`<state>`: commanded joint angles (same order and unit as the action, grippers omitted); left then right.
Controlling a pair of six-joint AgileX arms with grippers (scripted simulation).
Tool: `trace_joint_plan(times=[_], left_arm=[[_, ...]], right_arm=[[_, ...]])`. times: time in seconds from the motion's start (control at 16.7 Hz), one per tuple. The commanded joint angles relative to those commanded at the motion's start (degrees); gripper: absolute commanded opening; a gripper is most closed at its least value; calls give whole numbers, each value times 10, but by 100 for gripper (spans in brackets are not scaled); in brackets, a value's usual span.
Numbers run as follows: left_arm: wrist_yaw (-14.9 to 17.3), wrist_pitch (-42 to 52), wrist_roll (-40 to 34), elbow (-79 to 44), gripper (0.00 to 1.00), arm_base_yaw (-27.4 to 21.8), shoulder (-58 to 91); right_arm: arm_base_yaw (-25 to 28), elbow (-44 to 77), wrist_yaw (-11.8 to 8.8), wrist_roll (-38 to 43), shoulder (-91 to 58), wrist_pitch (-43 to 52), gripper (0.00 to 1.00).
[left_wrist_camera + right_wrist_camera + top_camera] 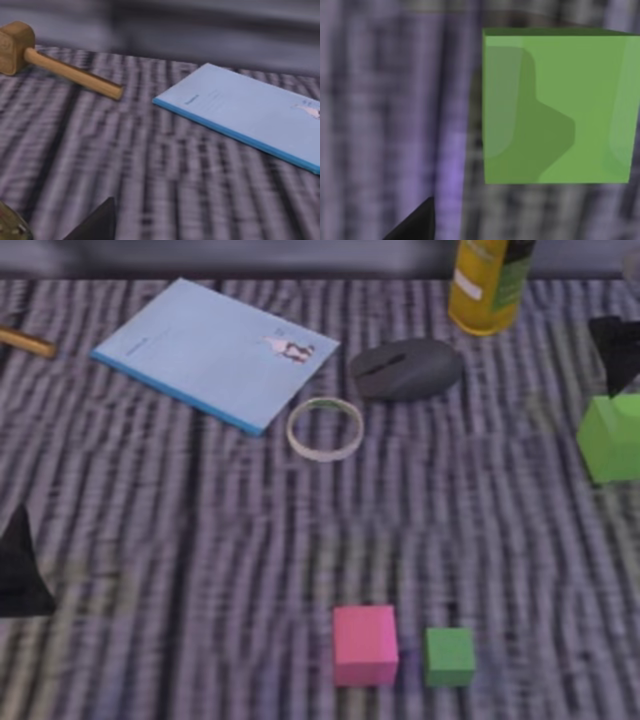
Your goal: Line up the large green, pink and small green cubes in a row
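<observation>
The large green cube (610, 438) sits at the table's right edge and fills much of the right wrist view (555, 107). My right gripper (615, 350) hovers just behind it, open and holding nothing; one dark finger (415, 225) shows short of the cube. The pink cube (365, 643) rests near the front edge, right of centre. The small green cube (449, 656) stands just to its right, a small gap between them. My left gripper (20, 570) is parked at the left edge, open, with one finger (97, 222) over bare cloth.
A blue notebook (215, 350), a tape ring (325, 428), a dark computer mouse (406, 369) and a yellow bottle (490, 280) lie across the back. A wooden mallet (60, 62) lies at the back left. Striped cloth covers the table.
</observation>
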<state>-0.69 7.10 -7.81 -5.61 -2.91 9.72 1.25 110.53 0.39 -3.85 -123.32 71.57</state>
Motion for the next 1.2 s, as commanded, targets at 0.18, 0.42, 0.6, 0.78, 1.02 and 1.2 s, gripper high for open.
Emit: trace_joint_plan(times=[0.18,0.42,0.6,0.78,1.02,1.2], left_arm=[[5,-50,55,41,100,29,-66],[7,-71,78,56,100,41,-97],[7,-71,78,56,100,41,-97],[7,-71,78,56,100,41,-97],[7,-71,78,56,100,41,-97],[7,-71,78,56,100,41,-97]], right_arm=[[0,81,-1,-2,-79,43,100],[0,112,-1,-3,-109,60,100],[0,112,-1,-3,-109,60,100],[-1,102,-1,-3,-109,49,100],[0,35,-1,-2,-124,-34,100],[0,-18,-1,-1,-137,-103,100]])
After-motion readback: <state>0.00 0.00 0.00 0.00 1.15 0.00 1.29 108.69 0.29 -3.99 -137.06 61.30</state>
